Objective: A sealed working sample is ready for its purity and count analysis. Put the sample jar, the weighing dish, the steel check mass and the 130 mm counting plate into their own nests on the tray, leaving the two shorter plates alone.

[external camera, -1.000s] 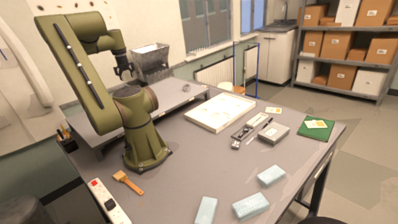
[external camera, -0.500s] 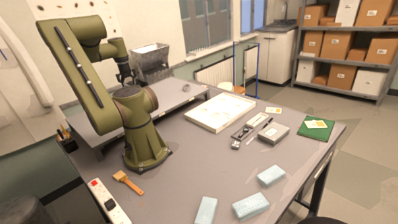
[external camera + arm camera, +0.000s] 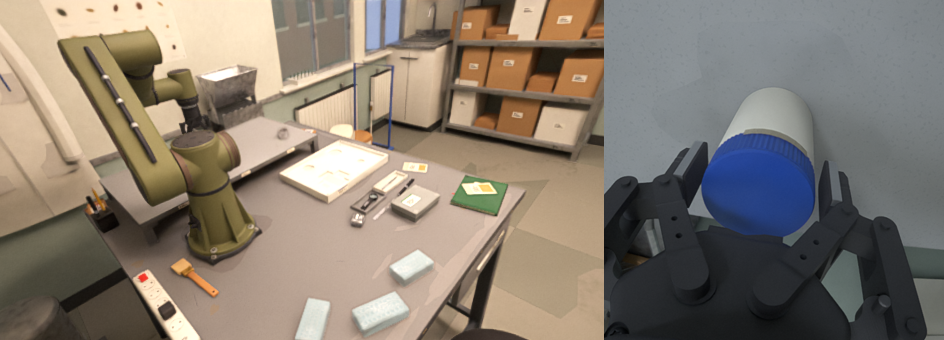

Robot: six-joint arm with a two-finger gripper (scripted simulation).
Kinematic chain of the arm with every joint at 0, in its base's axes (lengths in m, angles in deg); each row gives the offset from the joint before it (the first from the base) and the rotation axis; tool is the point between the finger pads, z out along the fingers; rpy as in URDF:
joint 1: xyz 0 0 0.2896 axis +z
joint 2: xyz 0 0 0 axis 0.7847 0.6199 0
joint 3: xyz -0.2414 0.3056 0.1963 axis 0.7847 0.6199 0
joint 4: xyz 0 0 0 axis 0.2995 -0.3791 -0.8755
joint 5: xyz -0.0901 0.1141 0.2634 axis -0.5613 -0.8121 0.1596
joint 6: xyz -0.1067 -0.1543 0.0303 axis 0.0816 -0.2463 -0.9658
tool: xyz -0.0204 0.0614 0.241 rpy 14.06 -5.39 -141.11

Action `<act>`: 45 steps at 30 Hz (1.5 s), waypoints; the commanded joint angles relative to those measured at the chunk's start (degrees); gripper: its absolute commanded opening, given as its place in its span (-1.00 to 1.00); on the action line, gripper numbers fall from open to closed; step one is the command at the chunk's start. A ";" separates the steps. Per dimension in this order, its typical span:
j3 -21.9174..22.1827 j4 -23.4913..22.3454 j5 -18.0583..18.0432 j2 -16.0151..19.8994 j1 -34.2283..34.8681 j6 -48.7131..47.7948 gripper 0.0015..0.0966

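Observation:
The sample jar (image 3: 769,158), a white cylinder with a ribbed blue lid, stands upright on the grey raised shelf, and my gripper (image 3: 762,180) is open around its lid with nothing held. From the side camera the gripper (image 3: 192,125) sits low behind the arm's shoulder, which hides the jar. The cream tray (image 3: 334,168) with its sunken nests lies on the main table to the right. A small steel check mass (image 3: 283,133) rests on the shelf near its right end. Beside the tray lie a pale plate (image 3: 390,181) and a dark plate (image 3: 368,201).
Behind the shelf stands a metal hopper (image 3: 229,92) against the wall. A grey box (image 3: 415,201), a green book (image 3: 479,194), three pale blue blocks (image 3: 411,265), a brush (image 3: 194,276) and a power strip (image 3: 165,306) lie on the table.

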State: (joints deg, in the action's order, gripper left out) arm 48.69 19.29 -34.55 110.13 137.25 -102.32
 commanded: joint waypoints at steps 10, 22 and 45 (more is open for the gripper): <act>0.00 0.02 0.12 0.00 0.00 0.00 0.65; 0.02 0.02 0.15 0.03 0.00 0.00 0.27; 0.08 -0.02 0.17 0.09 0.00 0.00 -0.70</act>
State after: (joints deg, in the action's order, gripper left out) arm 48.72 19.30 -34.40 110.18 137.25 -102.32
